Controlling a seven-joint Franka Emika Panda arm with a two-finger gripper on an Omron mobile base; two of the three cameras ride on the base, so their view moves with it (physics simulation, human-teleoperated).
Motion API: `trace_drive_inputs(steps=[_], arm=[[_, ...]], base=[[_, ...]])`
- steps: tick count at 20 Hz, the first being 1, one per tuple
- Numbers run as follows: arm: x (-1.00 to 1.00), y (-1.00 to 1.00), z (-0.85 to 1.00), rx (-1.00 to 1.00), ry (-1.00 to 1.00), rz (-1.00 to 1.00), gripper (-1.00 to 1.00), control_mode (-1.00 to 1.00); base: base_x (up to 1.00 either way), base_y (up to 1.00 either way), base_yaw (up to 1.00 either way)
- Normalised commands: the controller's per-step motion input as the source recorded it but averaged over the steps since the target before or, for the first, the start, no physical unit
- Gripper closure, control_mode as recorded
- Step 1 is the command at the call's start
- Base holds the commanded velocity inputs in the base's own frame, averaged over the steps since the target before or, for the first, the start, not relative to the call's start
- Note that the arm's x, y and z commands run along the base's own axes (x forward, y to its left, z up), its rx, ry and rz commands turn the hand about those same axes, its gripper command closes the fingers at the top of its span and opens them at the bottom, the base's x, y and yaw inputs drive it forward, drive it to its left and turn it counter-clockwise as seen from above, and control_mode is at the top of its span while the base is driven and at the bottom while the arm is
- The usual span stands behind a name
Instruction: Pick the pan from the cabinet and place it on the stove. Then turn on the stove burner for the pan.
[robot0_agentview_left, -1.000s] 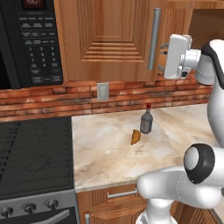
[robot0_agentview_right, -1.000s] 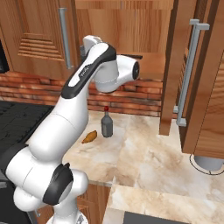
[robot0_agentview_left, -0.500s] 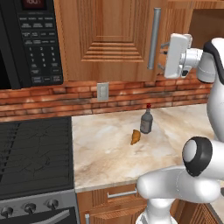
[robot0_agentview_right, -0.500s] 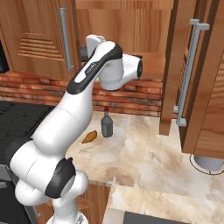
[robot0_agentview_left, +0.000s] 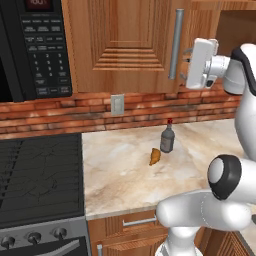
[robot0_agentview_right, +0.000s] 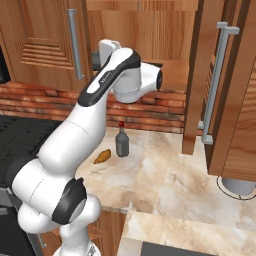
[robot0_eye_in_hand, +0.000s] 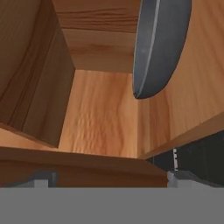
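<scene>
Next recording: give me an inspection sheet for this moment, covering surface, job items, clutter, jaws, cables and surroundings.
Surface: marble counter, mostly bare.
Job items: pan inside the open cabinet, not yet gripped; stove grates bare.
Clutter: bottle and a small orange-brown item on the counter.
Gripper: jaws open, empty, at the cabinet opening.
Cables: nothing seen.
Surroundings: microwave, brick backsplash, wall outlet.

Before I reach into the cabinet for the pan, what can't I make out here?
- Pan, hand view: handle cut off by the top edge.
- End effector, right base view: hidden behind the arm.
- Cabinet inside, left base view: cut off by the frame edge.
- Stove knobs, left base view: settings too small.
</scene>
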Motion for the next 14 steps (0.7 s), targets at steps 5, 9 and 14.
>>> trace_drive_inputs(steps=[5,9,14], arm=[[0.17,0.25,0.0,0.0,0.01,0.0,-1.0,-1.0],[0.22,0.26,0.0,0.0,0.03,0.0,-1.0,-1.0],[0.16,0.24,0.0,0.0,0.03,0.0,-1.0,-1.0]], base=[[0.0,0.0,0.0],[0.0,0.0,0.0],[0.0,0.0,0.0]])
